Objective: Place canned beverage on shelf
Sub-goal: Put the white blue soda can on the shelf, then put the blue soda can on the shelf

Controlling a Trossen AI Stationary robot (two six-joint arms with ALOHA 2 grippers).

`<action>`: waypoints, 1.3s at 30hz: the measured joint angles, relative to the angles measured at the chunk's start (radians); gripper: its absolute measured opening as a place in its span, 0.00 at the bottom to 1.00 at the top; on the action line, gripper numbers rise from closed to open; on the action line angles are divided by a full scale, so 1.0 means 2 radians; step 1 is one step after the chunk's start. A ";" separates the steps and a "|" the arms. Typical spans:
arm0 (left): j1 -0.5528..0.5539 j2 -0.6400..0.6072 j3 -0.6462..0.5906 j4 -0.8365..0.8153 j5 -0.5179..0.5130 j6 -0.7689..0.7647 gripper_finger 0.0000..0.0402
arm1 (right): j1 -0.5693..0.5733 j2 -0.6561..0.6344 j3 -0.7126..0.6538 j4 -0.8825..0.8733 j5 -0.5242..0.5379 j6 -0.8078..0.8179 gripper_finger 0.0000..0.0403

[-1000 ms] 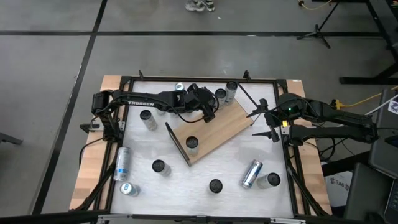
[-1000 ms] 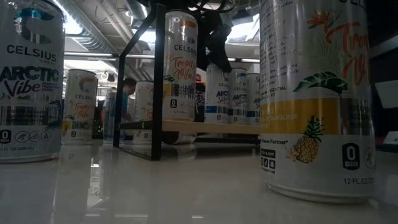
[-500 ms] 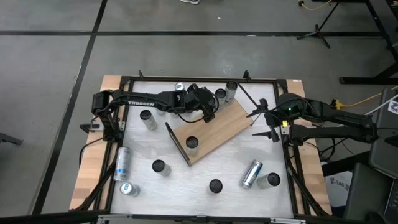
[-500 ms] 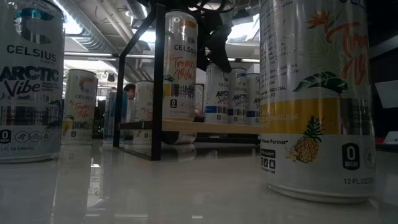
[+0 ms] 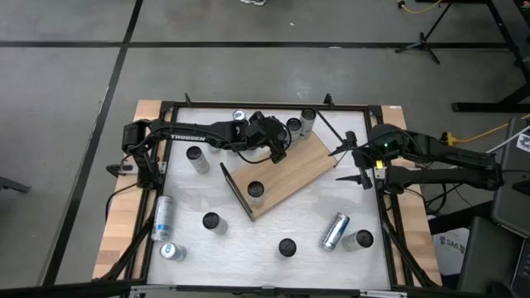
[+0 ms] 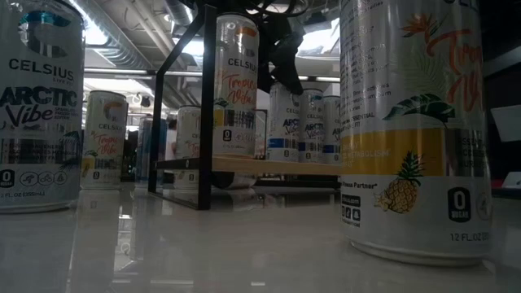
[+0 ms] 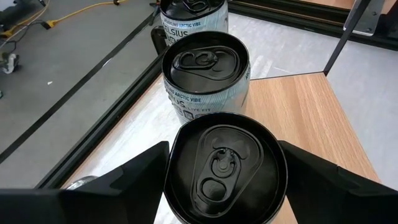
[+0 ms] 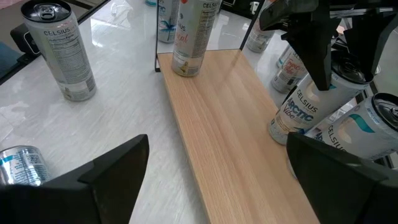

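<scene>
Roughly halfway, by the look of it. Done: first can point(image 5: 256, 189) upright on shelf point(image 5: 302, 165), near its dark-panel end, approx. mid worktop point(image 5: 186, 199). In hand now: another can point(image 7: 224, 168), upright at shelf's opposite end, on the corner nearest worktop's back edge, base apparently on the wood but right at the board's edge. Gripped from above by left gripper point(image 5: 277, 148), fingers point(image 7: 134, 171) set about a can's width apart and snug against both sides of the rim; no gap visible either side, so judged as holding, not let go. Left to do here: confirm can seated flat, open up, lift clear w/o tipping it. Two more upright cans on the shelf in a row with it, close enough to bump on the way out. Right gripper point(image 5: 349, 163) waiting by worktop's right edge, spread wide, nothing between its fingers, touching nothing. Plenty of spare cans point(image 5: 211, 221) about the worktop, some upright, some lying down, so possibly more trips if all meant for shelf.
</scene>
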 joint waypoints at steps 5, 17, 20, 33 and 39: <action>0.000 0.000 0.000 0.003 -0.001 0.000 0.73 | 0.000 0.000 0.000 0.000 0.000 0.000 0.92; 0.000 -0.001 0.000 0.004 -0.001 0.000 0.89 | 0.000 0.000 0.000 0.000 0.000 0.000 0.92; 0.000 -0.001 0.000 0.004 -0.001 0.000 0.89 | 0.000 0.000 0.000 0.000 0.000 0.000 0.92; 0.000 -0.040 0.001 0.003 -0.001 0.002 0.89 | 0.000 0.000 0.000 0.000 0.000 0.000 0.92; 0.005 -0.051 0.001 -0.002 -0.002 0.047 0.89 | 0.000 0.000 0.000 -0.001 0.001 0.000 0.92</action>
